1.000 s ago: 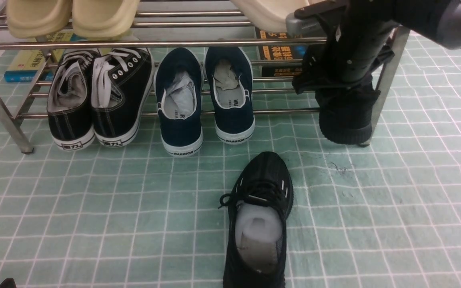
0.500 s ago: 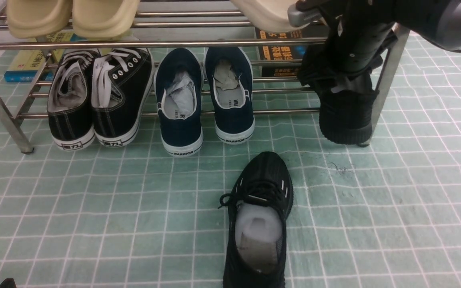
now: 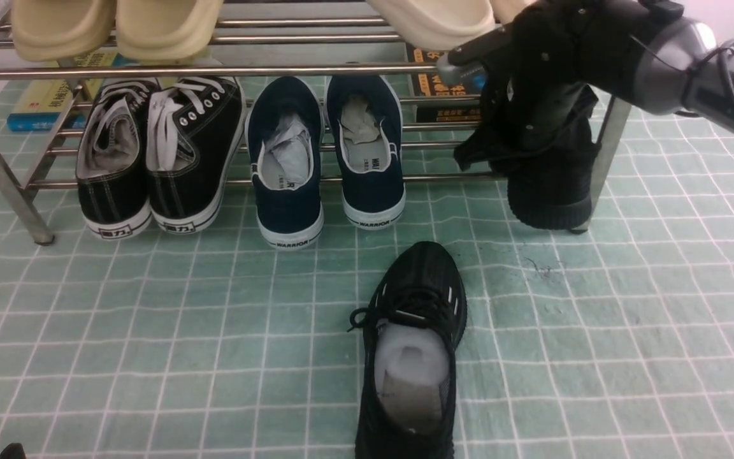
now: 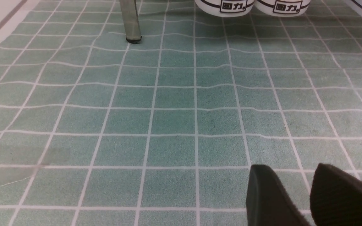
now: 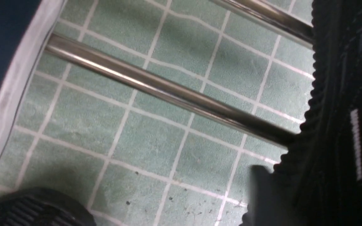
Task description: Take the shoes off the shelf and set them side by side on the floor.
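Observation:
One all-black knit sneaker (image 3: 415, 350) lies on the pale green gridded floor (image 3: 150, 331), toe towards the shelf, white stuffing showing. Its mate (image 3: 552, 188) rests on the right end of the steel shelf's (image 3: 214, 69) lower bars, heel hanging over the front bar. My right gripper (image 3: 532, 150) reaches down onto this shoe and is closing on it. In the right wrist view one finger (image 5: 261, 191) presses the shoe's ribbed sole edge (image 5: 325, 125); the other finger is hidden. My left gripper (image 4: 294, 175) hovers low over bare floor, open and holding nothing.
Black canvas sneakers with white laces (image 3: 157, 153) and navy slip-ons (image 3: 325, 153) fill the lower tier to the left. Beige slippers (image 3: 112, 25) sit on the top tier. Books (image 3: 42, 102) lie behind. The shelf's right leg (image 3: 609, 146) stands right beside the all-black shoe.
My right arm has swung and turned over the shoe on the shelf, its wrist now lower and farther left. The shoe itself has barely moved. The left arm is still.

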